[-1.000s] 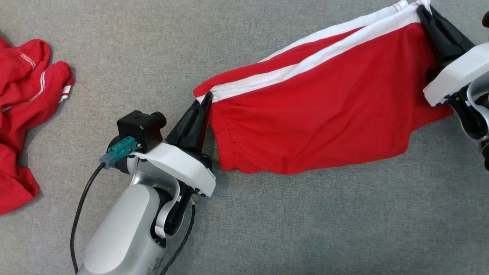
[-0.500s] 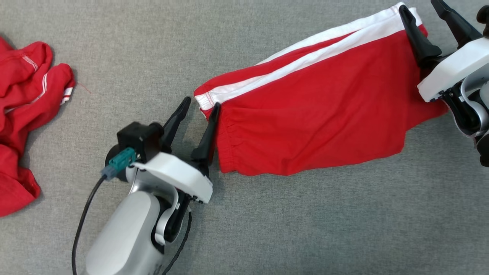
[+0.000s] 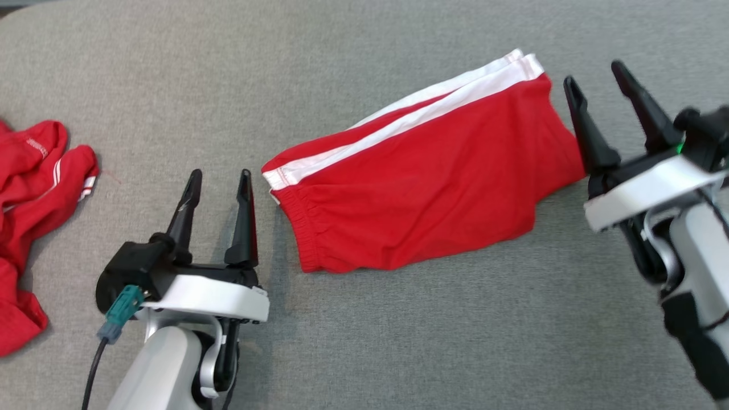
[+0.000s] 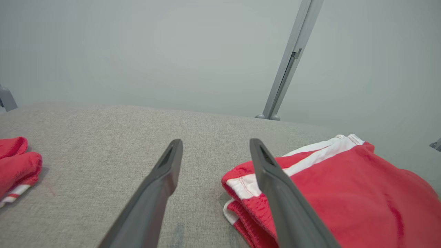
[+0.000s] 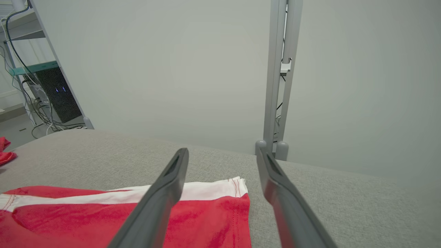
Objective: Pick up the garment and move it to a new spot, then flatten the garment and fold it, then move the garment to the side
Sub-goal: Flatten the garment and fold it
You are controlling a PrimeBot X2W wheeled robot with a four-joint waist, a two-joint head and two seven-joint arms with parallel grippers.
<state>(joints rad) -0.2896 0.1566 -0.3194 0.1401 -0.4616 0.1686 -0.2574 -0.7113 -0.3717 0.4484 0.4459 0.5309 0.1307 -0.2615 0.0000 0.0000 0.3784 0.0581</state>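
Now lets go of the folded garment (image 3: pixel 421 193), left pincer (image 3: pixel 221 172) and right pincer (image 3: pixel 592 70) both wide and empty, leaving the sideways move.

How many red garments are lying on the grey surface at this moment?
2. The red shorts, white-striped along one side, lie folded near the middle. A crumpled red garment lies at the far left, cut off by the frame edge, so more cloth may be hidden there.

The head view looks steeply down on the worktop (image 3: pixel 364 341). Both wrist views sit low and close, facing across it toward the wall (image 4: pixel 137 51). All three share the shorts (image 3: pixel 421 188).
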